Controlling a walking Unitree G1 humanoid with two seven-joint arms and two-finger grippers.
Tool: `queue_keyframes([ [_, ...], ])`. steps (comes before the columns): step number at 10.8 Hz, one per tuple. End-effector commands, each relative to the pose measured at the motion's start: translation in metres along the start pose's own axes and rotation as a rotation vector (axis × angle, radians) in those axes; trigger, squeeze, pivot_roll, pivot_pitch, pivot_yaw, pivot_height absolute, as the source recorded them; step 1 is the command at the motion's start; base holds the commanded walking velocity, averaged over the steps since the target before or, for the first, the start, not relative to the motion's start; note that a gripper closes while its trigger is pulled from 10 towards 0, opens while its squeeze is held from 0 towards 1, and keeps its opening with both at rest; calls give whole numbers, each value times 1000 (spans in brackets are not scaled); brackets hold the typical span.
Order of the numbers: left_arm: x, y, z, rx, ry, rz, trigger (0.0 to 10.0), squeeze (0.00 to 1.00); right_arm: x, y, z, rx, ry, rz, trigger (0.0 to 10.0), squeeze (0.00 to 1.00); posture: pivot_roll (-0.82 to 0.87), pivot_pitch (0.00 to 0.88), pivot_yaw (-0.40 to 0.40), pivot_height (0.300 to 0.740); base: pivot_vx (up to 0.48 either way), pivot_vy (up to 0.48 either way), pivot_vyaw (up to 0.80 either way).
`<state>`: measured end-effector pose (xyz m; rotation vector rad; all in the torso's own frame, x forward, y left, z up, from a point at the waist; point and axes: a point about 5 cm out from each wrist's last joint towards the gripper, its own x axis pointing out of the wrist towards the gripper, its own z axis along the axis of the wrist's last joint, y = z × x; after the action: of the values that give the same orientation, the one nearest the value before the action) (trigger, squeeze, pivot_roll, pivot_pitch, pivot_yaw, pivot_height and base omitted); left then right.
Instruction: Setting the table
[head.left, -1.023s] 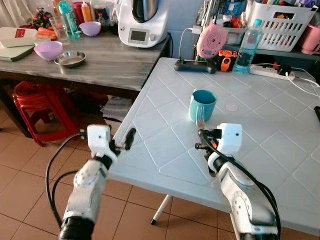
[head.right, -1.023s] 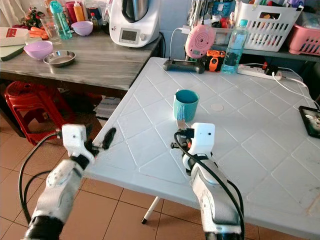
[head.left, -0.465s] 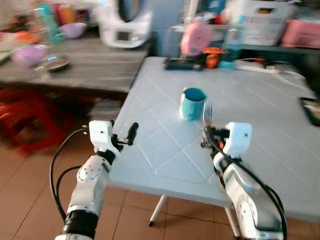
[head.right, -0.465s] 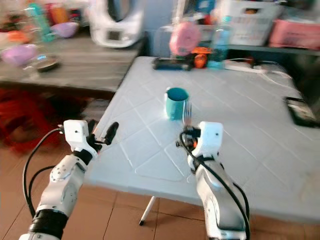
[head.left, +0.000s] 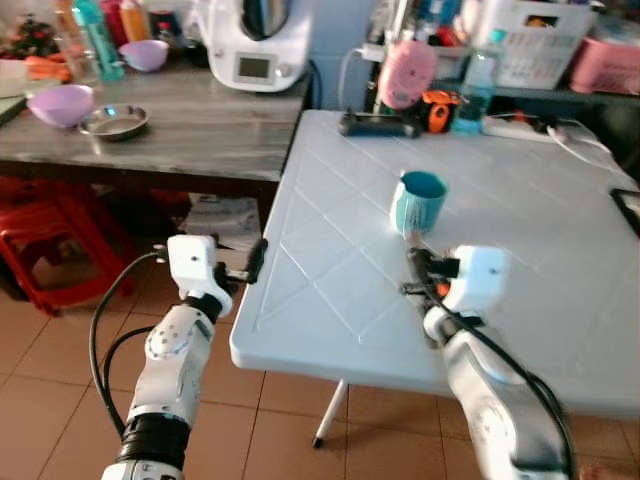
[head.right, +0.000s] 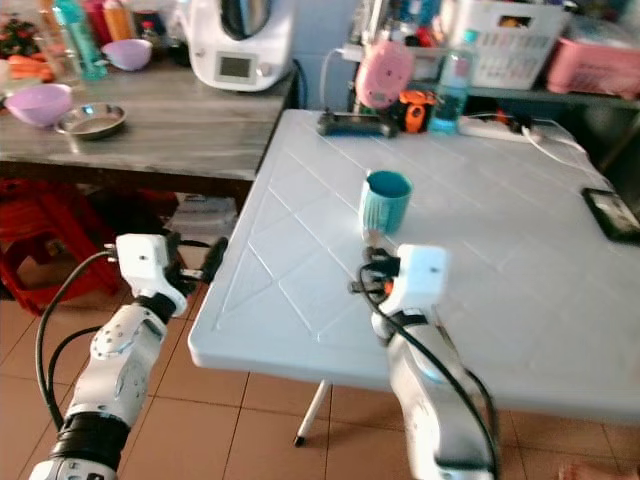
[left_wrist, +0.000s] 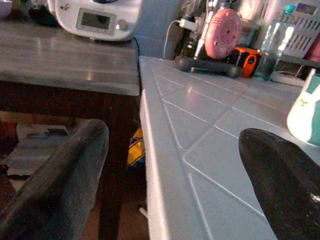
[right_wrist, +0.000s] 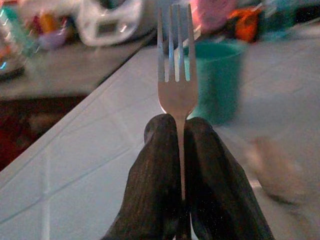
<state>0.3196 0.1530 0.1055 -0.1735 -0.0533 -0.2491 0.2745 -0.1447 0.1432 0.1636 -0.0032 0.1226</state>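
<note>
Compared with a second ago, the head view is much the same, and the near-left corner of the white table still sits left of centre; the teal cup keeps its place on the tabletop, while the right gripper has carried the fork a little closer to the cup.

Right gripper: fingers pressed together on the fork handle, tines pointing up and toward the cup. The gripper is held above the tabletop, just short of the cup, toward the near edge.

Left gripper: fingers spread, holding nothing, positioned just off the left edge of the tabletop near the near-left corner.

Hazards, as judgement:
- The fork is pinched low on a thin handle. A tilt or a bump can rotate it between the pads or let it slip out.
- Tines are near the cup. A forward move without lowering first can strike the cup and tip or push it.
- The left gripper is close to the table edge. Any body turn can knock it against the rim and shake the tabletop.
</note>
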Motion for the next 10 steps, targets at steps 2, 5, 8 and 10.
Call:
queue_keyframes([
  [2,-9,0,2,40,-16,1,10000,0,-13,-15,4,-94,-50,-62,10000,0,39,0,14,740,0,386,0],
  [5,-29,15,-5,90,2,72,10000,0,-30,-31,2,-142,-72,-152,10000,0,39,0,18,740,0,394,0],
  [8,-51,30,-10,131,38,105,10000,0,-43,-41,-3,-165,-54,-180,10000,0,51,0,16,740,0,391,0],
  [10,-51,25,-11,134,41,98,10000,0,-44,-40,-7,-167,-46,-184,10000,0,53,0,13,740,0,388,0],
])
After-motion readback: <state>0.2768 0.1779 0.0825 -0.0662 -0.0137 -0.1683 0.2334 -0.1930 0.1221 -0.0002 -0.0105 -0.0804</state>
